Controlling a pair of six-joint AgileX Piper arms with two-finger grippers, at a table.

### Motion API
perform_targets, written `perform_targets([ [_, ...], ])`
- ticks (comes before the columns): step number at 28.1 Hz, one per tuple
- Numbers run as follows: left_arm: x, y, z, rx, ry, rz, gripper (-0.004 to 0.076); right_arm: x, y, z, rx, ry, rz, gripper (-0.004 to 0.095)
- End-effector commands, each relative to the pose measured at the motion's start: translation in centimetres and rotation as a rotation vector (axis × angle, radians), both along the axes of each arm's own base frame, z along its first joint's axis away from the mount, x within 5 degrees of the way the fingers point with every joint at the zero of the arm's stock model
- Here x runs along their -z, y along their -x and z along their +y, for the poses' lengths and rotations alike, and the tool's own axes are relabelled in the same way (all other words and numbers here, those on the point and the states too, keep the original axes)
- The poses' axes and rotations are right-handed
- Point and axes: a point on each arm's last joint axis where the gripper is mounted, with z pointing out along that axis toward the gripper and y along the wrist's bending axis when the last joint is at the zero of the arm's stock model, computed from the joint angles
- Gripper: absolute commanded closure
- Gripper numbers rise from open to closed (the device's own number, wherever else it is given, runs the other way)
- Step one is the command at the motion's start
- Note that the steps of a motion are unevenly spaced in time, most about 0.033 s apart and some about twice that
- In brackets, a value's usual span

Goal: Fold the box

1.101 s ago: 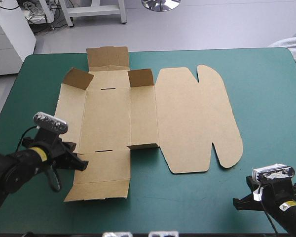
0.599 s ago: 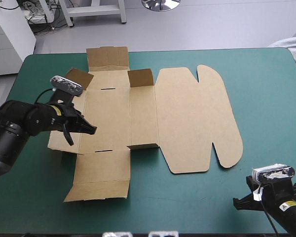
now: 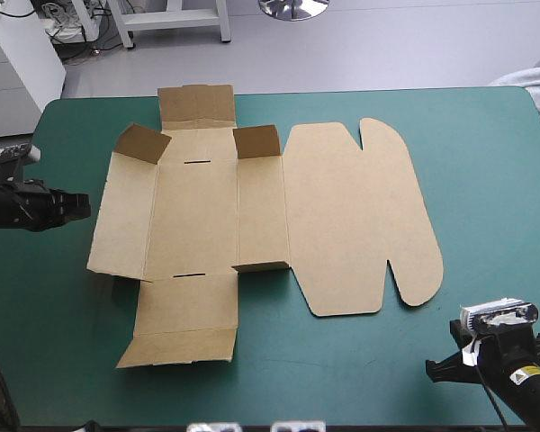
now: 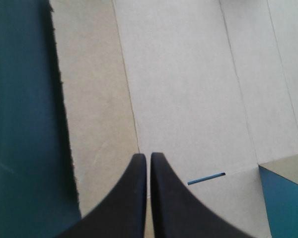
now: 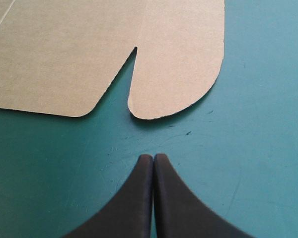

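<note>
A: Fingers?
B: Both pairs clenched. The left gripper (image 4: pixel 149 157) is left of the box (image 3: pixel 342 207); the right gripper (image 5: pixel 153 157) is over the teal-green cover (image 3: pixel 486 180), near-right corner.
A: The box?
B: Flat, left of centre, two small flaps (image 3: pixel 142 141) raised.

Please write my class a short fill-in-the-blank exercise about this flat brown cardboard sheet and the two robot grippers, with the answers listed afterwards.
1. The flat brown cardboard box sheet lies on the ____ table cover.
2. The black fingers of the left gripper and of the right gripper are all ____.
3. The sheet's rounded lid panel lies nearer the ____ gripper.

Missing words: teal-green; shut; right.
</note>
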Motion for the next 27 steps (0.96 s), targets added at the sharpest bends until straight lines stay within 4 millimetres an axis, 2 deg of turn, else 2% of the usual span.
perform_targets([
  [1,-0.9,-0.4,1.0,-0.062,0.046,-0.050,0.0709,-1.1,-0.4,0.0,0.016,-0.015,-0.069,0.0927],
  [2,-0.4,-0.6,1.8,-0.079,0.057,-0.031,0.0698,-1.1,-0.4,0.0,0.016,-0.015,-0.069,0.0927],
  [4,1.1,-1.1,3.2,-0.113,0.090,0.025,0.0603,-1.1,-0.4,0.0,0.016,-0.015,-0.069,0.0927],
  [5,1.7,-1.4,3.7,-0.127,0.106,0.042,0.0514,-1.1,-0.4,0.0,0.016,-0.015,-0.069,0.0927],
  [8,2.7,-1.9,4.2,-0.140,0.131,0.070,0.0316,-1.1,-0.4,0.0,0.016,-0.015,-0.069,0.0927],
  [10,3.4,-2.2,4.4,-0.142,0.147,0.096,0.0204,-1.1,-0.4,0.0,0.016,-0.015,-0.069,0.0927],
  [11,3.7,-2.3,4.5,-0.138,0.158,0.112,0.0176,-1.1,-0.4,0.0,0.016,-0.015,-0.069,0.0927],
  [13,4.5,-2.5,4.5,-0.105,0.177,0.147,0.0151,-1.1,-0.4,0.0,0.016,-0.015,-0.069,0.0927],
  [22,7.4,-3.5,4.9,-0.037,0.225,0.223,0.0153,-1.1,-0.4,0.0,0.016,-0.015,-0.069,0.0927],
  [27,8.0,-4.2,3.5,0.024,0.207,0.249,0.0154,-1.1,-0.4,0.0,0.016,-0.015,-0.069,0.0927],
])
